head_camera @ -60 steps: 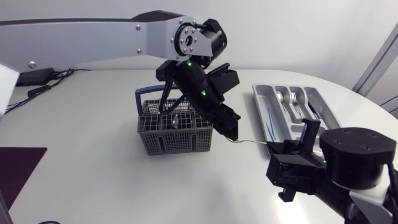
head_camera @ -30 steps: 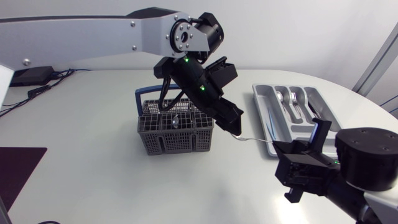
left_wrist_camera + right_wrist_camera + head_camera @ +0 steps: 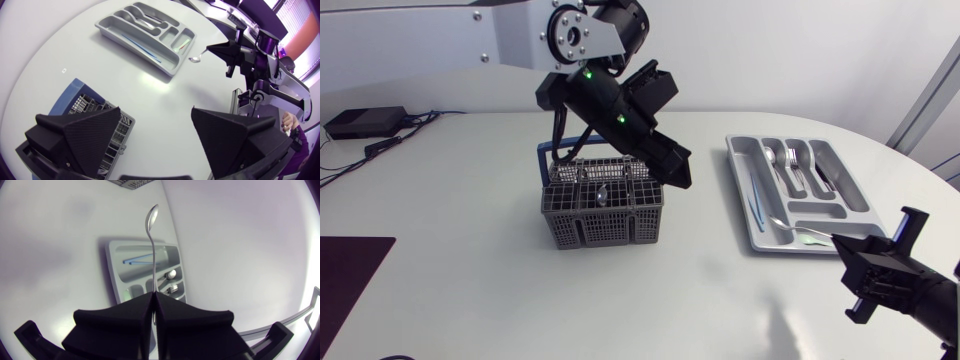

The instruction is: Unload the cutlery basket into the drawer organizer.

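- While the left gripper (image 3: 678,172) hangs just above the grey cutlery basket (image 3: 605,205), its fingers stand wide apart with nothing between them.
- Right gripper (image 3: 152,296) is pinched tight on a spoon (image 3: 152,245) by the handle.
- Spoon bowl juts over the near end of the drawer organizer (image 3: 737,180), which already holds cutlery.

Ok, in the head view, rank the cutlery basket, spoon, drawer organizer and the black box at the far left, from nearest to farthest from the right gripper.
1. Spoon: clamped in the right gripper, pointing away from it.
2. Drawer organizer: on the right side, by the spoon's far end.
3. Cutlery basket: in the middle.
4. Black box: far left, at the back.
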You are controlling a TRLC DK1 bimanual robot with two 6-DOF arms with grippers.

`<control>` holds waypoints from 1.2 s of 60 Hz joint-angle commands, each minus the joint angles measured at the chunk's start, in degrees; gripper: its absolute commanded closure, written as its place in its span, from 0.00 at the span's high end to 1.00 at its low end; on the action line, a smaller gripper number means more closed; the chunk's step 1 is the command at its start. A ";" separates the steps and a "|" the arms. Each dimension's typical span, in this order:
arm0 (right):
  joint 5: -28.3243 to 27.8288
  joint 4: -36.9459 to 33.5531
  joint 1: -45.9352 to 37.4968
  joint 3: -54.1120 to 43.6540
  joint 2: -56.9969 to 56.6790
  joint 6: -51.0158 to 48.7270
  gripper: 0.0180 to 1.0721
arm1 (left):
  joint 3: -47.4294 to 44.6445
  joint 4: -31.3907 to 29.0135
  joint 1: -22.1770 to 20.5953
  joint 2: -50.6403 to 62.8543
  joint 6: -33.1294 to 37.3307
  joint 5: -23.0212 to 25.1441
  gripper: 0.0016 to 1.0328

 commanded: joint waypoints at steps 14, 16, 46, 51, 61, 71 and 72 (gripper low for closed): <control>-12.57 17.26 -19.80 1.77 26.58 -14.37 0.06 | -5.29 1.58 2.59 -2.08 0.47 -0.99 0.95; -13.18 17.35 -20.77 2.57 28.69 -15.34 0.06 | -5.55 1.66 2.76 -2.17 0.56 -0.99 0.95; -15.38 32.11 -23.14 12.67 52.68 -24.92 0.05 | -6.25 2.01 6.37 -1.64 2.75 -0.99 0.95; -16.26 33.87 -23.58 13.29 55.32 -28.61 0.05 | -6.16 2.10 6.54 -1.29 2.84 -0.99 0.95; -18.72 37.21 -24.81 14.34 58.57 -32.04 0.05 | -5.73 2.10 6.81 -0.32 3.02 -0.99 0.95; -20.92 38.70 -25.17 16.89 61.91 -35.56 0.06 | -4.85 2.10 6.72 0.47 2.93 -0.99 0.95; -21.00 39.14 -25.17 17.07 62.35 -35.64 0.06 | -4.85 2.10 6.63 0.56 2.93 -0.99 0.95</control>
